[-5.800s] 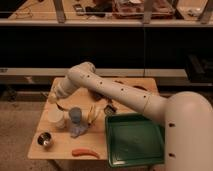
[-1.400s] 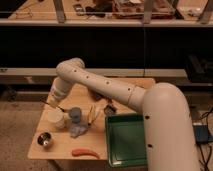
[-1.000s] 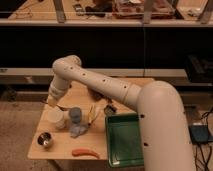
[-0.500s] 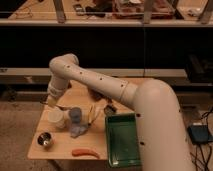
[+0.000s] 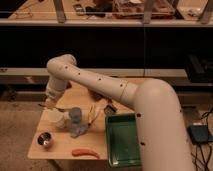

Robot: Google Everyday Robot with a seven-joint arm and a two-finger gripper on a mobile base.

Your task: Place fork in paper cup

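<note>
The paper cup (image 5: 56,120) is short, wide and white, and stands upright at the left of the wooden table (image 5: 100,97). My gripper (image 5: 50,103) hangs from the arm's wrist just above the cup's left rim. It is shut on the fork (image 5: 62,108), a thin dark sliver that lies roughly level just above the cup's rim. The gripper partly hides the fork's held end.
A blue-grey cup (image 5: 76,114) stands right of the white cup, with a blue-grey thing (image 5: 78,131) in front of it. A small metal bowl (image 5: 45,140), a yellow banana-like thing (image 5: 91,114), an orange-red thing (image 5: 85,152) and a green tray (image 5: 123,141) share the table.
The arm has swung left. The gripper has moved a little down with the fork, staying above the white cup.
</note>
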